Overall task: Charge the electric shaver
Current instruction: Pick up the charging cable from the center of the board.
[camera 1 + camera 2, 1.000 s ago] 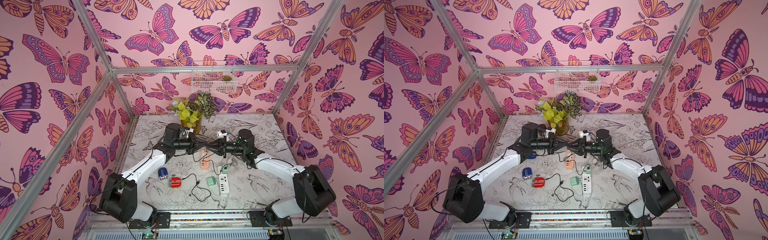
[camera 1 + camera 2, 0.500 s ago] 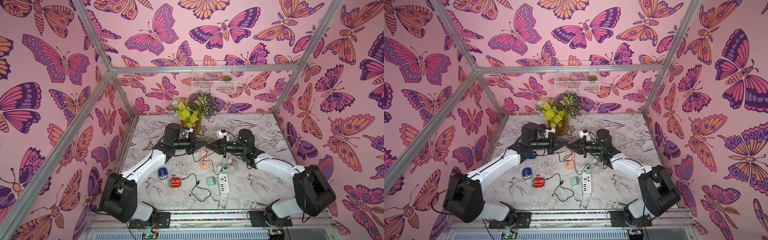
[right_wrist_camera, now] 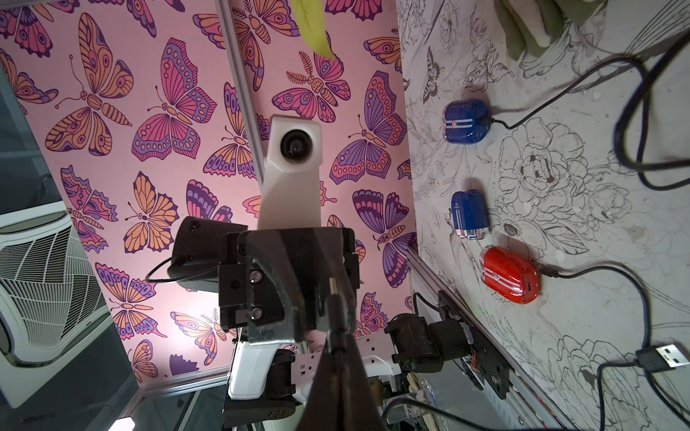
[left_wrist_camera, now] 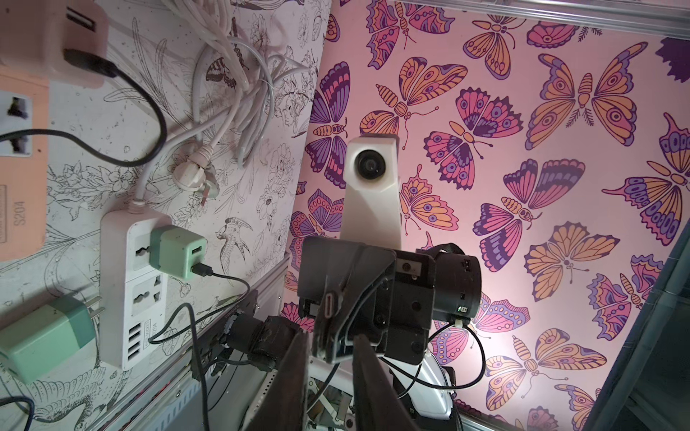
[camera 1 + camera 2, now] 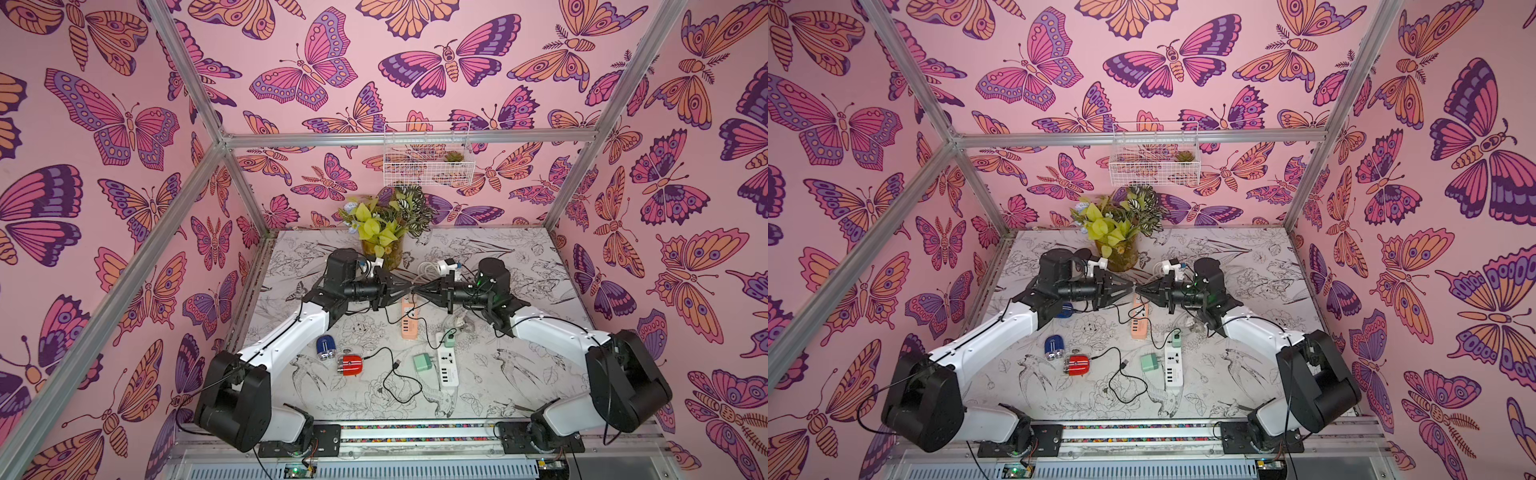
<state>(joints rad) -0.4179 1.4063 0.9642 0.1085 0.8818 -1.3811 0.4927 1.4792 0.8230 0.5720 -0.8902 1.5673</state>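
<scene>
My two grippers meet tip to tip above the table's middle. The right gripper (image 3: 338, 336) is shut on the small plug (image 3: 333, 294) of a black cable, which sticks out past its tips. The left gripper (image 4: 331, 336) has its jaws slightly apart on either side of that plug (image 4: 328, 304), so it is open. Both top views show the tips together, left gripper (image 5: 408, 287) against right gripper (image 5: 416, 289). On the table lie a red shaver (image 5: 350, 365) with a cable in it, a blue shaver (image 5: 326, 346) without one, and a second blue shaver (image 3: 466, 121) with a cable.
A pink power strip (image 5: 409, 320) lies under the grippers. A white power strip (image 5: 446, 365) carries a green charger (image 5: 449, 337), and a loose green charger (image 5: 423, 362) lies beside it. A loose USB end (image 3: 662, 356), a white cord bundle (image 4: 231, 86) and a plant vase (image 5: 386, 249) are nearby.
The left jaws have parted a little around the plug, while the right jaws have closed on it. Neither arm has shifted noticeably.
</scene>
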